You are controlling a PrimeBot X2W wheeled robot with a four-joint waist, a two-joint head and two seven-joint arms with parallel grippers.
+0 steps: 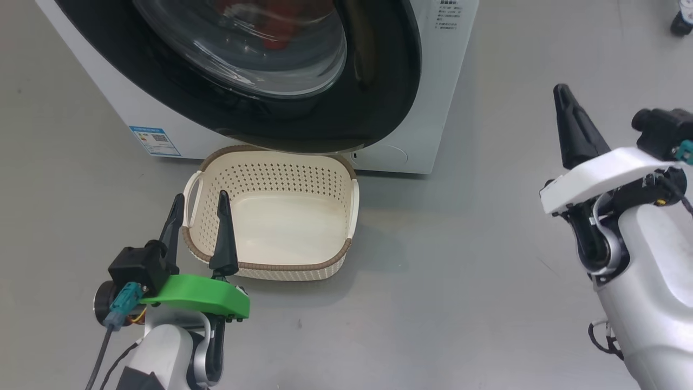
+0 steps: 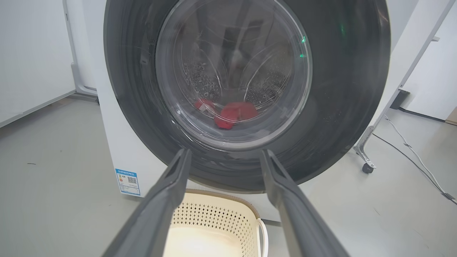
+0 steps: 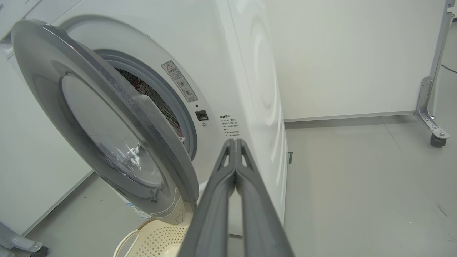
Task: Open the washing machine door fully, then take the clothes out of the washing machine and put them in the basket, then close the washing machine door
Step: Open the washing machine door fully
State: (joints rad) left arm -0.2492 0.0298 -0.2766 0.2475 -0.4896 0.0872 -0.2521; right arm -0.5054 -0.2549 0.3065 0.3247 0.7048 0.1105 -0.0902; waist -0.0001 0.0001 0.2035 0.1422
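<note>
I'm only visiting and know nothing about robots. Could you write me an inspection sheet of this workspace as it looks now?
Surface: grey floor, smooth.
Job's things: door of the washer ajar, not fully open; red clothes in the drum; basket empty, on the floor below the door.
Clutter: one dark thing at the floor's far right, too cropped to identify.
Grippers: left gripper open, by the basket's left rim, holding nothing; right gripper shut, empty, off to the right.
Cables: loose cables on the floor right of the washer; wiring at the left wrist.
Surroundings: white panels; wheeled metal stand.
</note>
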